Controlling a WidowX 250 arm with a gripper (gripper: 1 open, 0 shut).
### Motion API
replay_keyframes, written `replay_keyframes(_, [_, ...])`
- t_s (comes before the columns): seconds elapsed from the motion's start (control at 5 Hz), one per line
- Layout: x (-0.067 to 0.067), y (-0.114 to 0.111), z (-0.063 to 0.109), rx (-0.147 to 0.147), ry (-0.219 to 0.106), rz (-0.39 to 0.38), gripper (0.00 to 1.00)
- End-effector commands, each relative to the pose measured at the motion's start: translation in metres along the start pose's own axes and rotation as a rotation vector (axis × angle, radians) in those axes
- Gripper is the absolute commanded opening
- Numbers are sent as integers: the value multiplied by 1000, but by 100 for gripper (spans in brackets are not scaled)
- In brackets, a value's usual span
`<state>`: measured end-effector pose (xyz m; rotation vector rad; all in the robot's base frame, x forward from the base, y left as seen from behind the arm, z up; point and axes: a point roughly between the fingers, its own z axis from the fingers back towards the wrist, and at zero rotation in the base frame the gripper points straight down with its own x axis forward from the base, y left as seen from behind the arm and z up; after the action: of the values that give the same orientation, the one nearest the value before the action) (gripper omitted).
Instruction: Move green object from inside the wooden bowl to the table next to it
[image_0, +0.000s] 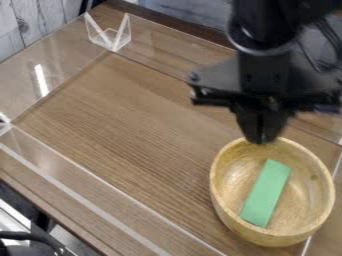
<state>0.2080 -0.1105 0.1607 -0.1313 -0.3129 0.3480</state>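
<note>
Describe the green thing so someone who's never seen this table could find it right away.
On the brown wood-grain table, look to the near right corner for the round wooden bowl. Lying inside it is the green object, a flat, elongated block, the only brightly coloured thing there.
</note>
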Motion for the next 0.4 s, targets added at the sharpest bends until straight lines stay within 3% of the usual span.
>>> replay_keyframes(0.0, [-13, -18, -8, -31, 20, -47, 100])
replay_keyframes(0.2, [-25, -12, -24, 2, 19, -39, 100])
